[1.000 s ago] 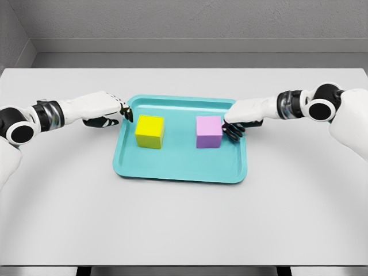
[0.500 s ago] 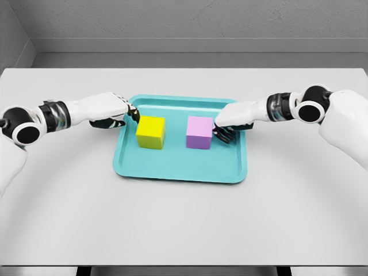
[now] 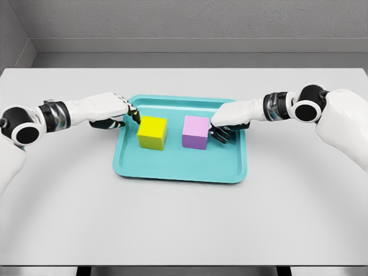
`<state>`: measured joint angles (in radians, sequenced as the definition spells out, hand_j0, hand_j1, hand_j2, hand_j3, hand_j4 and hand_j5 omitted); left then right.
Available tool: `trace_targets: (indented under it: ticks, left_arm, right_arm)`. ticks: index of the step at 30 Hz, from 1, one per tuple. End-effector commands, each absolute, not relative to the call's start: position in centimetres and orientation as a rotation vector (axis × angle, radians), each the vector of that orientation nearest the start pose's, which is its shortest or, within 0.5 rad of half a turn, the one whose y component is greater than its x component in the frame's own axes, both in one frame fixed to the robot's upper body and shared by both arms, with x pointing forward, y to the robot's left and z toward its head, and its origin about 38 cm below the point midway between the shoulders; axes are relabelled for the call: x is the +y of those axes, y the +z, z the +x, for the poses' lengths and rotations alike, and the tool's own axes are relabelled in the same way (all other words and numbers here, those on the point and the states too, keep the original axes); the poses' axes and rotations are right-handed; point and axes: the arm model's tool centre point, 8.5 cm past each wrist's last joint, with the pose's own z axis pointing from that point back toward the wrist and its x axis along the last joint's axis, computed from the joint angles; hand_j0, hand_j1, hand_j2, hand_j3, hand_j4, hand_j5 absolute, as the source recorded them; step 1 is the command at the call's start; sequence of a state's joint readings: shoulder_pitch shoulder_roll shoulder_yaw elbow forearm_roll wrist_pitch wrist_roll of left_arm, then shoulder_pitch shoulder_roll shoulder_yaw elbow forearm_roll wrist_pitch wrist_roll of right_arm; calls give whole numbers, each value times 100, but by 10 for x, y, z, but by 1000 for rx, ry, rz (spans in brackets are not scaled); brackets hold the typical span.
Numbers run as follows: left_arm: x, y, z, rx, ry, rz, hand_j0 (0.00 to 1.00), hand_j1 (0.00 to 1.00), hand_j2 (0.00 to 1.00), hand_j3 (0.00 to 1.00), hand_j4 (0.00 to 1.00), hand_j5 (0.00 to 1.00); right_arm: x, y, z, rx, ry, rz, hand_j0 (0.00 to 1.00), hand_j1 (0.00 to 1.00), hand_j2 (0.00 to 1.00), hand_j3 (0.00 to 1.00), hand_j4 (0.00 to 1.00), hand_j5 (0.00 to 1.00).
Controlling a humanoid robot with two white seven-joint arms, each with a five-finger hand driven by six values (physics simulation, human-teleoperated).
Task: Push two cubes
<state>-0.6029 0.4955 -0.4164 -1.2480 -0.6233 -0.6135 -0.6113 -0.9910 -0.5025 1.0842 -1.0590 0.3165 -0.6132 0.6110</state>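
Observation:
A yellow cube (image 3: 152, 132) and a purple cube (image 3: 195, 131) stand side by side inside the teal tray (image 3: 178, 167), a small gap between them. My left hand (image 3: 123, 112) reaches in from the left, its fingers curled, its dark fingertips (image 3: 134, 114) at the yellow cube's upper left corner. My right hand (image 3: 221, 127) comes from the right, fingers curled, its fingertips (image 3: 214, 132) pressed against the purple cube's right face. Neither hand grasps a cube.
The tray lies at the centre of a light grey table (image 3: 184, 218). A grey wall (image 3: 184, 23) runs behind the table's far edge.
The purple cube has slid left toward the yellow cube with my right hand following it. My left hand has advanced right, nudging the yellow cube slightly right.

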Motion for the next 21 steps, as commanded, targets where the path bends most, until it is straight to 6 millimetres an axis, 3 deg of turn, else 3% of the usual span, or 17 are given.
trace_targets:
  ticks: [1, 7, 12, 21]
  left_arm:
    - [262, 168, 471, -1391, -1986, 390, 58, 58, 58, 58, 58, 58]
    - [268, 170, 469, -1386, -1988, 392, 58, 58, 58, 58, 58, 58]
    - [268, 182, 461, -1428, -1998, 392, 58, 58, 58, 58, 58, 58]
    - [258, 168, 457, -1390, -2048, 347, 59, 59, 59, 59, 59, 59]
  right_arm:
    - [-185, 164, 492, -1214, 2291, -94, 12, 12, 12, 12, 12, 12]
    - [-181, 164, 492, -1220, 2294, -88, 12, 12, 12, 12, 12, 12]
    - [-187, 164, 492, -1210, 2289, -96, 12, 12, 12, 12, 12, 12]
    - [-207, 186, 503, -1201, 2279, -174, 13, 13, 13, 13, 13, 13]
